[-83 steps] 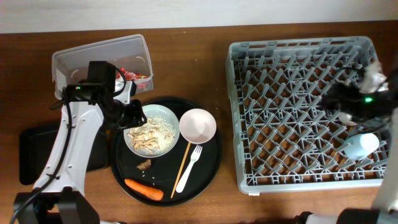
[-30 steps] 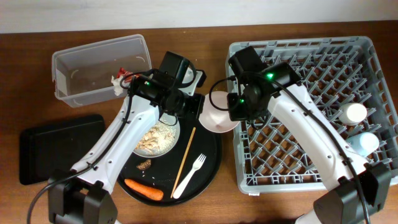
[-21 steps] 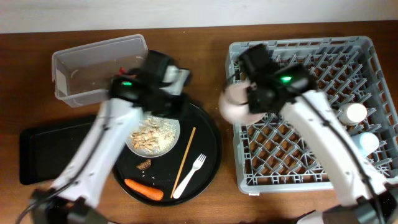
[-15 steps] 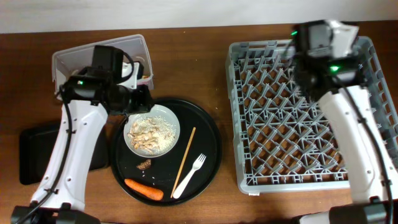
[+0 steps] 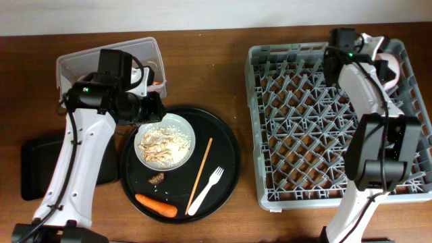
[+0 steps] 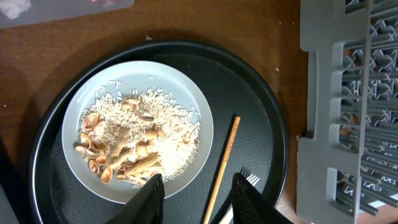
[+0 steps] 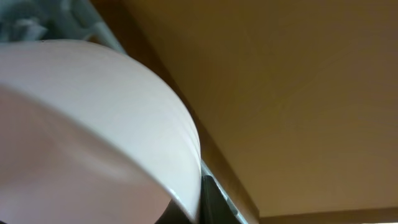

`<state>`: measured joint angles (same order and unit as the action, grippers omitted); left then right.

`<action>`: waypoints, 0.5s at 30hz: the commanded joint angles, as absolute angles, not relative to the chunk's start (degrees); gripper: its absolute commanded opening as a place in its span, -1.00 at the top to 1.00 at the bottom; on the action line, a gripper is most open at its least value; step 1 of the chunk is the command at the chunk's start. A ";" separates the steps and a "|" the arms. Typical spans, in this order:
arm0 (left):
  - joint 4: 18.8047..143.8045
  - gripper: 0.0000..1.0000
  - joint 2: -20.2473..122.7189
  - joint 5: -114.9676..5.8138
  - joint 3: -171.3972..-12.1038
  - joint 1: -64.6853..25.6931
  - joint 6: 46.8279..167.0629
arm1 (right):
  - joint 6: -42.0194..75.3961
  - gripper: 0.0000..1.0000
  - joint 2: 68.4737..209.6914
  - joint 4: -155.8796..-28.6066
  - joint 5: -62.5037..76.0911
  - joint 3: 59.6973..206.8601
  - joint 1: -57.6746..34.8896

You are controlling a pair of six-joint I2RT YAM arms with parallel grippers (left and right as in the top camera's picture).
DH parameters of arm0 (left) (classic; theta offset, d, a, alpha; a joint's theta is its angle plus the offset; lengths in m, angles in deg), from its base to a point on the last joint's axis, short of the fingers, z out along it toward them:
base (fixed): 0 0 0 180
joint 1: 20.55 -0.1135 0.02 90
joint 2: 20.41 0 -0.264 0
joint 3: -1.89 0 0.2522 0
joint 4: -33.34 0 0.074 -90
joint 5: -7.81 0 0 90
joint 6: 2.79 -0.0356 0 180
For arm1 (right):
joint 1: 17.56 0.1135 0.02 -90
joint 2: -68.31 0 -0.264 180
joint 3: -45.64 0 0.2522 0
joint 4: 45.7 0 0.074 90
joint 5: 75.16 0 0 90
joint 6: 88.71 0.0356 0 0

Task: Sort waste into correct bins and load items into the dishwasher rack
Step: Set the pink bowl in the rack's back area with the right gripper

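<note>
The white plate point(image 5: 166, 142) of rice-and-nutshell scraps point(image 6: 134, 140) sits on the round black tray point(image 5: 226, 145). With it lie a white fork point(image 5: 206, 190), a carrot point(image 5: 156, 205) and a brown bit point(image 5: 156, 179). My left gripper point(image 5: 148, 113) hovers open over the plate's far edge, nothing between its fingers. My right gripper point(image 5: 386, 64) is shut on the rim of the pale pink bowl point(image 7: 93, 124) over the far right corner of the grey dishwasher rack point(image 5: 270, 121). The clear tub point(image 5: 101, 64) holds a red wrapper point(image 5: 156, 82).
A wooden chopstick point(image 5: 200, 172) lies on the round tray between plate and fork. The flat black tray point(image 5: 37, 169) lies at the left, partly under my left arm. My right arm stretches over the rack's right side.
The right arm has carried the bowl from the round tray to the rack's far right corner. The left gripper has swung back toward the tub side of the plate, and its jaws are still part open.
</note>
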<state>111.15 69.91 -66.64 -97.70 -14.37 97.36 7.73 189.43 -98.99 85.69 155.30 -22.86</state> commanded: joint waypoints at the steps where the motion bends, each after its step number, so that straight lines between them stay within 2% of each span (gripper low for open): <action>1: 111.24 0.30 69.24 -66.34 -98.02 -14.59 97.01 | 10.79 0.66 190.50 -104.08 77.10 155.30 -19.97; 2: 111.26 0.30 69.24 -66.34 -98.02 -14.59 97.01 | 10.79 0.34 190.50 -106.02 74.82 155.30 -19.01; 3: 111.28 0.30 69.24 -66.34 -98.02 -14.59 97.01 | 10.79 -0.36 190.50 -108.76 71.41 155.30 -17.70; 4: 111.28 0.30 69.24 -66.34 -98.02 -14.59 97.01 | 10.81 -0.97 190.50 -111.29 69.16 155.30 -16.76; 8: 111.28 0.30 69.24 -66.36 -98.02 -14.59 97.01 | 20.88 -0.97 188.40 -120.82 66.47 155.32 -13.02; 10: 111.37 0.30 69.24 -66.40 -98.02 -14.59 97.01 | 20.91 -0.97 183.86 -122.13 60.73 155.34 -12.41; 15: 112.88 0.11 69.24 -67.25 -98.02 -14.59 96.97 | 20.84 -0.97 166.55 -127.31 42.06 155.34 -12.47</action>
<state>111.92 69.91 -66.64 -97.70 -14.35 97.36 19.40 176.01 -124.91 52.84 154.97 -12.50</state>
